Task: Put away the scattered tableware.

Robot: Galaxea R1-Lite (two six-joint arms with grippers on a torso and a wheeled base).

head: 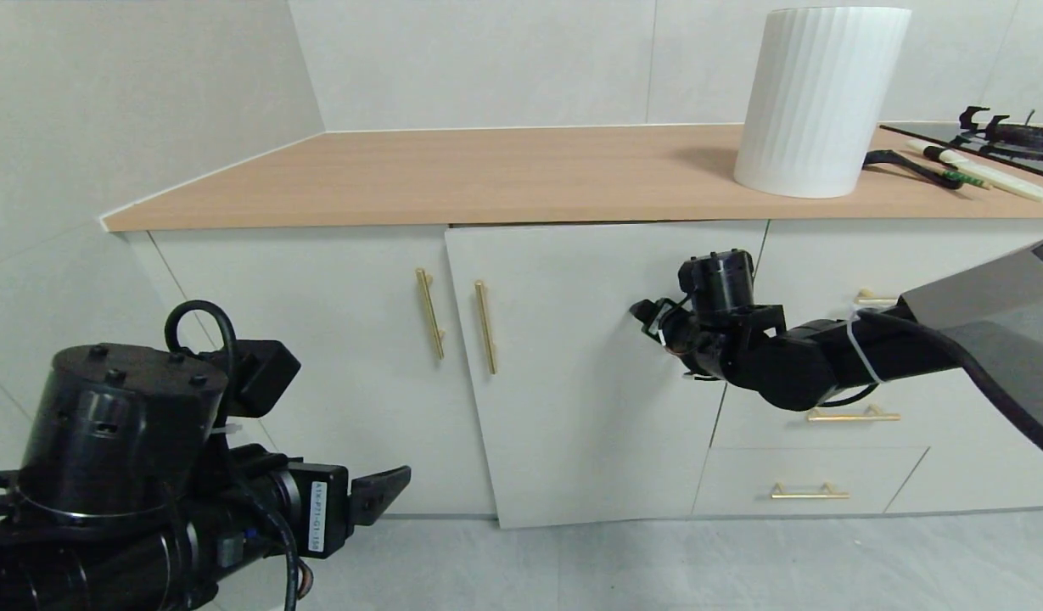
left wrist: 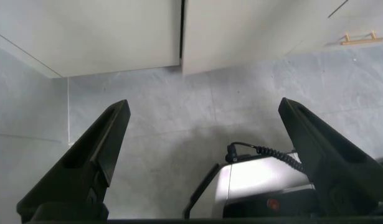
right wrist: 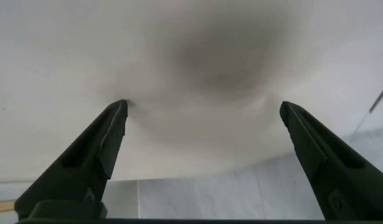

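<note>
Wooden bench [head: 453,174] against pale tiled wall [head: 487,59], white cabinet door [head: 589,382] slightly ajar beneath, 2 upright gold handles [head: 485,327] side by side, drawers [head: 877,479], grey floor [head: 657,564].

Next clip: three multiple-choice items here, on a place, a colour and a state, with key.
1. Where does the white ribbed cylindrical container stand? A) on the floor B) on the wooden countertop C) in a drawer
2. What colour are the cabinet door bar handles? A) black B) red C) gold
3. The fingers of the left gripper are: A) open B) shut on a spoon C) shut empty
Key: 1B, it rests on the counter; 2C, the bars shine gold; 3A, a wide gap parts them.
</note>
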